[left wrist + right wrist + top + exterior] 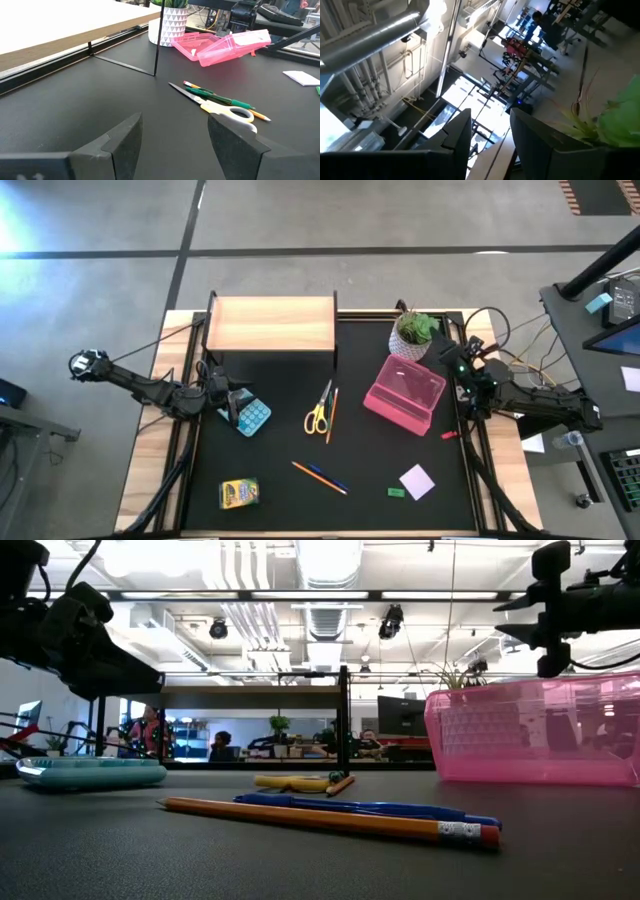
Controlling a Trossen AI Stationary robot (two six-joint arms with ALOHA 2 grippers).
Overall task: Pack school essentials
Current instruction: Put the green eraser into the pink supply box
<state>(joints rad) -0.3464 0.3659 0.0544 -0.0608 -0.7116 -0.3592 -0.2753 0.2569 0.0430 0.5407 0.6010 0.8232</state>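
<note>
Yellow-handled scissors (318,416) lie flat mid-table with a thin pencil (331,415) beside them. Nearer lie the orange pencil and blue pen (320,477), the yellow crayon box (238,493), the green eraser (396,492) and the lilac note pad (417,481). My left gripper (238,402) is open and hovers low at the table's left side, pointing toward the scissors (220,106), with nothing between its fingers. My right gripper (462,368) is open, raised at the right edge beside the pink case (405,392), and rolled onto its side.
A light blue calculator (252,416) lies right by the left gripper. A wooden shelf (270,323) stands at the far edge, with a potted plant (413,332) to its right, behind the open pink case. Bare black mat shows between the scissors and the calculator.
</note>
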